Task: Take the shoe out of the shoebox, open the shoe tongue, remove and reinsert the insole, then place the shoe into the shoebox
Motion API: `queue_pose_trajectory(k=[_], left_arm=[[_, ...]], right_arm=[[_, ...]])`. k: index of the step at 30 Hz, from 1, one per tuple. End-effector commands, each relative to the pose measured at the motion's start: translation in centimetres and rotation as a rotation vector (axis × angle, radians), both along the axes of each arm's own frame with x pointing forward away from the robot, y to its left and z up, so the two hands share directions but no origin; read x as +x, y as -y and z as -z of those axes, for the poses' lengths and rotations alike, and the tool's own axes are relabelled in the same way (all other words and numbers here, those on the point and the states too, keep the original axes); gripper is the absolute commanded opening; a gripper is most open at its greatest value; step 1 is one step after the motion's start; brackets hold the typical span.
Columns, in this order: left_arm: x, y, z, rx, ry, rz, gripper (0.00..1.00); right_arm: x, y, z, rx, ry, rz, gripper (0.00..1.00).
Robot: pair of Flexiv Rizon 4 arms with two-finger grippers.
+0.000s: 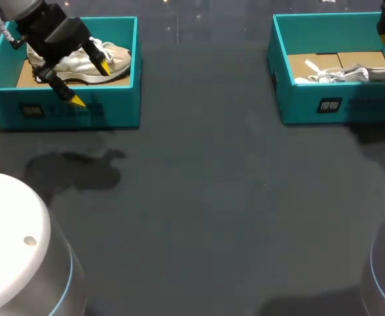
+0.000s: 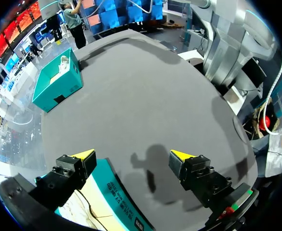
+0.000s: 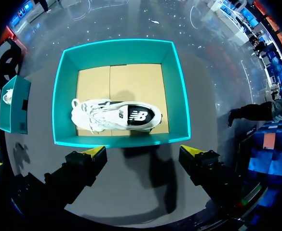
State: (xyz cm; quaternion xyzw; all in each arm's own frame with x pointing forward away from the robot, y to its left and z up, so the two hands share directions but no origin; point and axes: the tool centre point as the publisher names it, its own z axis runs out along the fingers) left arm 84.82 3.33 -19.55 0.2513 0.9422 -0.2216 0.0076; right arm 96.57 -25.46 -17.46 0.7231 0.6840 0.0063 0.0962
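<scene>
The left gripper (image 2: 132, 155), fingers spread wide, straddles the wall of the near shoebox (image 2: 116, 190); a second shoebox (image 2: 59, 85) sits by the table's (image 2: 155, 96) far edge.

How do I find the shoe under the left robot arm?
On the dark table, go to the left teal shoebox, below the left gripper. The shoe inside is cream, while the right shoebox holds a white shoe with black on it.

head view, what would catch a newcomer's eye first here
Two teal boxes stand out: the left shoebox holds a beige shoe, the right shoebox a white shoe. The left hand hangs open over its box's front wall; the right hand is open by the other's.
</scene>
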Motion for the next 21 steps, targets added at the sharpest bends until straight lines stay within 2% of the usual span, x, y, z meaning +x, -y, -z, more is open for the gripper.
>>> queue_pose_trajectory(k=[1, 5, 15, 17, 21], left_arm=[[1.8, -1.3, -0.2, 0.013, -0.04, 0.104, 1.0], [3.6, -3.0, -0.7, 0.021, 0.005, 0.196, 1.0], [9.8, -6.9, -2.2, 0.098, 0.131, 0.317, 1.0], [11.3, -7.6, -1.9, 0.073, 0.121, 0.351, 1.0], [11.3, -7.6, -1.9, 0.073, 0.121, 0.351, 1.0]], right_arm=[[-0.1, 0.0, 0.0, 0.0, 0.002, 0.0, 1.0], [-0.1, 0.0, 0.0, 0.0, 0.002, 0.0, 1.0], [-0.1, 0.0, 0.0, 0.0, 0.002, 0.0, 1.0], [-0.1, 0.0, 0.0, 0.0, 0.002, 0.0, 1.0], [-0.1, 0.0, 0.0, 0.0, 0.002, 0.0, 1.0]])
